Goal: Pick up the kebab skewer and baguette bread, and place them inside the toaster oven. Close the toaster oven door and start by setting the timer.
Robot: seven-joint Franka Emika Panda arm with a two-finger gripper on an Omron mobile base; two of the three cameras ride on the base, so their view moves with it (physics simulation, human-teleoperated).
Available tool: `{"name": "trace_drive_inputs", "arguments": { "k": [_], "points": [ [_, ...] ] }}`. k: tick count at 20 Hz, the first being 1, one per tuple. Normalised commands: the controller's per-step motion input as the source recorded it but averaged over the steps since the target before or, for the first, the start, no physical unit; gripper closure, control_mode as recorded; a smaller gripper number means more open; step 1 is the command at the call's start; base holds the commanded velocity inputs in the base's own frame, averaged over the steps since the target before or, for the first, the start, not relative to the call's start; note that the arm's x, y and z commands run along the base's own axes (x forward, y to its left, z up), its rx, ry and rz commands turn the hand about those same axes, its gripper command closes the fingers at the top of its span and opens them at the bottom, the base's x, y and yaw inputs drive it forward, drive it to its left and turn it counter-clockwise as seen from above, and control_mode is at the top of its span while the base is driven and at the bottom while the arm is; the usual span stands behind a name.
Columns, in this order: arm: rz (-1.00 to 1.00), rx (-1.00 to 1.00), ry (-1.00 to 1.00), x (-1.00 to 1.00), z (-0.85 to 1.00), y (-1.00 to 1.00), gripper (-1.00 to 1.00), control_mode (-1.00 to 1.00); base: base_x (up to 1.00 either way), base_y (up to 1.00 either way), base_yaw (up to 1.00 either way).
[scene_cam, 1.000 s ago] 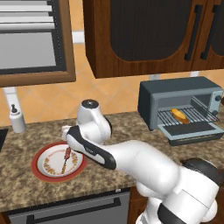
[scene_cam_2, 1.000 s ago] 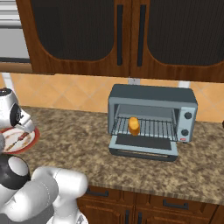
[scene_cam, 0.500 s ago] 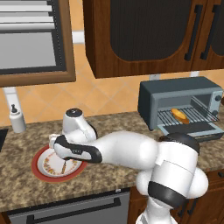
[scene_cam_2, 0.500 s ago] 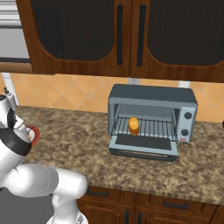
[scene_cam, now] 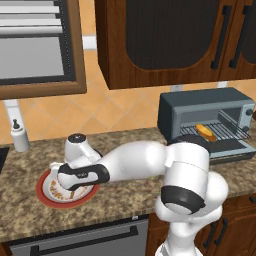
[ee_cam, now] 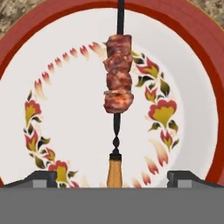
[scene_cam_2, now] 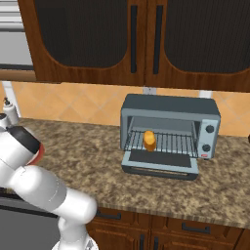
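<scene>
Lowered since a second ago, gripper (ee_cam: 112,177) hovers wide open over kebab skewer (ee_cam: 117,78) — on red-rimmed plate (ee_cam: 52,65) — no legible writing.

hidden: my arm covers part of the plate (scene_cam: 44,196) in left base | cut off: kebab skewer (ee_cam: 118,87) tip at hand view's top edge

White Franka arm (scene_cam: 145,162) reaches left and low, wrist bent downward. Two-finger gripper (ee_cam: 112,178) points straight down, jaws spread wide, dark fingertips (ee_cam: 41,178) apart, nothing between.
</scene>
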Motion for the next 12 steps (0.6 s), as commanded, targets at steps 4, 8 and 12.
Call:
{"name": "trace_drive_inputs", "arguments": {
  "k": [4, 8, 12],
  "points": [
    [0.00, 0.00, 0.00, 0.00, -0.26, 0.08, -1.00, -1.00, 0.00, 0.00, 0.00],
    [0.00, -0.01, 0.00, -0.02, -0.20, 0.00, -1.00, -1.00, 0.00, 0.00, 0.00],
    [0.00, 0.00, 0.00, -0.13, -0.13, 0.00, -1.00, -1.00, 0.00, 0.00, 0.00]
  ]
}}
